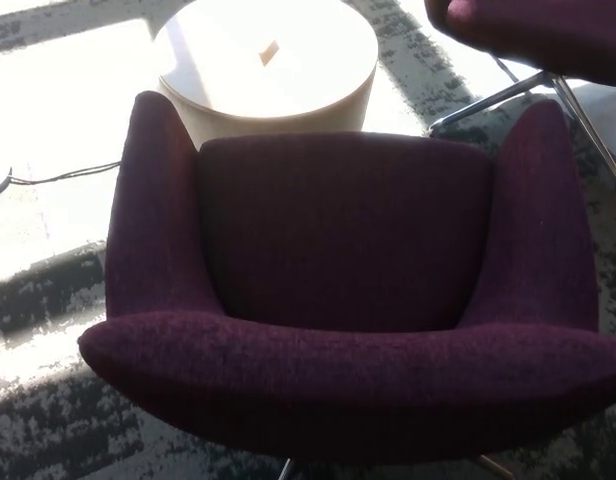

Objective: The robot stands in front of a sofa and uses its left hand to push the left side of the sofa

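Filling most of the head view, the sofa (343, 300) is a purple one-seat upholstered piece seen from above, its thick rolled back edge nearest the camera along the bottom and the seat opening away toward the top. Long axis runs side to side across the picture. Left side of the sofa (153, 215) is the armrest wing rising at picture left, tilted slightly outward, free of anything touching it.

No robot hand shows: neither left nor right is in frame, so finger state can't be told for either. Judging by the rig, the left one would enter from picture left, which puts it on the same side as the target wing; that arm is the nearer one. Push not yet begun, by the look of it.

Fabric looks coarse and soft, likely to give a little under contact before the frame shifts.

Beyond the seat, a round pale side table (273, 70) stands just behind the sofa, a small tan object on top, too washed out to identify. Second purple chair (533, 30) with metal legs at top right. Patterned grey carpet (58, 420) underneath, strong sunlight at upper left, a dark cable (58, 178) on the floor at left.
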`<state>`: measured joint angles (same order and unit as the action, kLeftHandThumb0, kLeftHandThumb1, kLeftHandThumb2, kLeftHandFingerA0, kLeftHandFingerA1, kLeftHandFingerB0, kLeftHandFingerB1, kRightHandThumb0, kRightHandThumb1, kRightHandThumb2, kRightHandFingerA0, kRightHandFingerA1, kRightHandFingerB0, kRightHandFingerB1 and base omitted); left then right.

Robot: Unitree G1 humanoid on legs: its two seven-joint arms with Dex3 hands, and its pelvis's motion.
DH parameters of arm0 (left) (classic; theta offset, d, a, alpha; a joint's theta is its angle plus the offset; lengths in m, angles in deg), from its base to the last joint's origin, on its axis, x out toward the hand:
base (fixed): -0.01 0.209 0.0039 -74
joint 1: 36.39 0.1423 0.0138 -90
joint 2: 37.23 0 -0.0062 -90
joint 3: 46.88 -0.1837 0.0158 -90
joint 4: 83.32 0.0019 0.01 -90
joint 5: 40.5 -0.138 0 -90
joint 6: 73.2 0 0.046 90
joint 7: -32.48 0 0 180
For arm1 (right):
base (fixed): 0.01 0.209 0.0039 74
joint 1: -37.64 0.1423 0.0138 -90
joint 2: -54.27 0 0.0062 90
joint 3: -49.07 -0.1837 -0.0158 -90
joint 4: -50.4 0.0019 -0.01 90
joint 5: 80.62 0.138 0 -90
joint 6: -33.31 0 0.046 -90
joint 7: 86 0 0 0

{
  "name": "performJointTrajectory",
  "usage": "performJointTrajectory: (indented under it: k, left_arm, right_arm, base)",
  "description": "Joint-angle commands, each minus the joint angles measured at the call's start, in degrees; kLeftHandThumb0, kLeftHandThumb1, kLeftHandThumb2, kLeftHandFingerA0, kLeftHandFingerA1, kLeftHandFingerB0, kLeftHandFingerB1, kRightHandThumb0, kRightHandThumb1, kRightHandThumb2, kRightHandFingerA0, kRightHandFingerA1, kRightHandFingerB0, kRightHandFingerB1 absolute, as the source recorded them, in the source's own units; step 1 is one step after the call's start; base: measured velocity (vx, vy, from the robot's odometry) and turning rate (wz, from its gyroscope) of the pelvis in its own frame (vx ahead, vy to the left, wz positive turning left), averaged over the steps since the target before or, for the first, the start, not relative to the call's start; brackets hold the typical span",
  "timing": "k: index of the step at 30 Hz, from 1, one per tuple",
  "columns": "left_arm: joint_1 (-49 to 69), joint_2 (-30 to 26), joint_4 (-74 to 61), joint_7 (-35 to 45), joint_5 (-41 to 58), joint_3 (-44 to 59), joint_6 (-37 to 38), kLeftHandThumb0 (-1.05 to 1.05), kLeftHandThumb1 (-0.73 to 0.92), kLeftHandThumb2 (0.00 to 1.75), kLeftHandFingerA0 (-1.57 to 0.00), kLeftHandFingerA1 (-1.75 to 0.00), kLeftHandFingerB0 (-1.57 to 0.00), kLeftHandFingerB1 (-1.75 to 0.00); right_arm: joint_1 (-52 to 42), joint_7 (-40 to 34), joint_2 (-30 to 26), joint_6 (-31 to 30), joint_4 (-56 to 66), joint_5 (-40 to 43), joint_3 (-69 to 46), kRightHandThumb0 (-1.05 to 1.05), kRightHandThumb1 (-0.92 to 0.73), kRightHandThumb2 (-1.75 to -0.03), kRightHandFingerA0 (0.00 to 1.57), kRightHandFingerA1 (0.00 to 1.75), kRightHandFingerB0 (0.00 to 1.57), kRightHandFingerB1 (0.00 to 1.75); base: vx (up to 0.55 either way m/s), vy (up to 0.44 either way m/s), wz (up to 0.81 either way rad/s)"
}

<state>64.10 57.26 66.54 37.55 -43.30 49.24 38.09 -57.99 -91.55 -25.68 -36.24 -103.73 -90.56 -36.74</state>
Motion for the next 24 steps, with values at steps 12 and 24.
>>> performJointTrajectory:
  k: [12, 24]
  left_arm:
    - [-15.22, -7.25, -9.84, 12.19, 11.25, 12.26, 9.3, -0.8, 0.79, 1.16, -0.07, -0.38, -0.05, -0.24]
    - [-21.91, -9.72, -9.4, 11.32, 5.4, 5.52, 3.69, -0.97, 0.87, 1.25, -0.07, -0.22, -0.07, -0.12]
  right_arm:
    - [1.45, -5.01, -0.24, 17.39, -7.01, -1.03, -0.5, -0.68, -0.68, -1.0, 0.33, 0.49, 0.4, 0.51]
    - [1.48, -6.21, -0.45, 18.71, -8.1, -2.18, -0.15, -0.61, -0.8, -0.64, 0.42, 0.36, 0.45, 0.37]
  base:
    - [0.0, 0.0, 0.0]
    - [0.0, 0.0, 0.0]
